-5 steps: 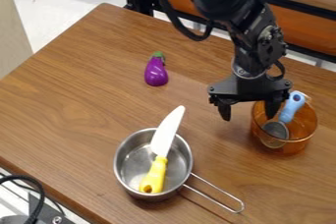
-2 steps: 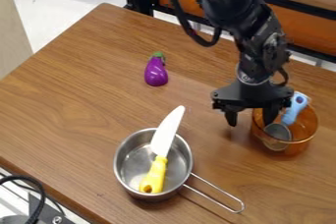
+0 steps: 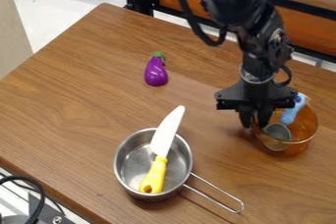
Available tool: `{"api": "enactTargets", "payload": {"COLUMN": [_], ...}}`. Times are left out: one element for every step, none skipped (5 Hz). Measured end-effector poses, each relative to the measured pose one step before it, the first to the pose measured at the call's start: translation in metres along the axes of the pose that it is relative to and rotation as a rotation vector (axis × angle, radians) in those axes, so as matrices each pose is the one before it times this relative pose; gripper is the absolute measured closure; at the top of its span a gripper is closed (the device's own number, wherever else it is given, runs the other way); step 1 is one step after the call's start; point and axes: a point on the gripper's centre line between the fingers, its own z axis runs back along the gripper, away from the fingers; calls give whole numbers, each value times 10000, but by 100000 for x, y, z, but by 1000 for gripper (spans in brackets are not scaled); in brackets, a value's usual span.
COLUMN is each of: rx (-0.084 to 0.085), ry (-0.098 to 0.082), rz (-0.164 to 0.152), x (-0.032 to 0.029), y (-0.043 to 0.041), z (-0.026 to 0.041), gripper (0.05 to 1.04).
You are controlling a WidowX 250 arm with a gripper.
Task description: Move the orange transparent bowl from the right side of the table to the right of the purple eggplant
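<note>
The gripper (image 3: 255,124) hangs at the right side of the table, its fingers pinching the left rim of a transparent orange pot (image 3: 303,144). One finger stands outside the wall and the other inside. In that pot rests a utensil with a light blue handle (image 3: 290,114) and a round grey head (image 3: 277,132), the handle leaning up to the right. Front of centre is a metal saucepan (image 3: 186,169) with a wire handle. A knife with a white blade (image 3: 168,130) and yellow handle (image 3: 154,175) lies in it, its blade reaching over the rim.
A purple toy eggplant (image 3: 156,72) lies behind the saucepan, left of the arm. The saucepan's wire handle (image 3: 220,201) sticks out toward the front right. A black cable (image 3: 36,188) curls beyond the table's front-left edge. Behind the table (image 3: 72,70) runs a black metal frame.
The gripper has moved slightly down, and its fingers have come together from a wide spread onto the orange pot's left rim. The pot, saucepan, knife and eggplant have stayed in place.
</note>
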Motion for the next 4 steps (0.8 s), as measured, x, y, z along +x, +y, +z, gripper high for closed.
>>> {"api": "enactTargets", "payload": {"rx": [-96, -99, -124, 129], "ry": [148, 106, -12, -301], "rz": [49, 160, 88, -93], "x": [265, 451, 816, 673], "y": [113, 886, 718, 1059], "z": [-65, -5, 953, 983], "gripper": [1004, 1022, 1022, 1022]}}
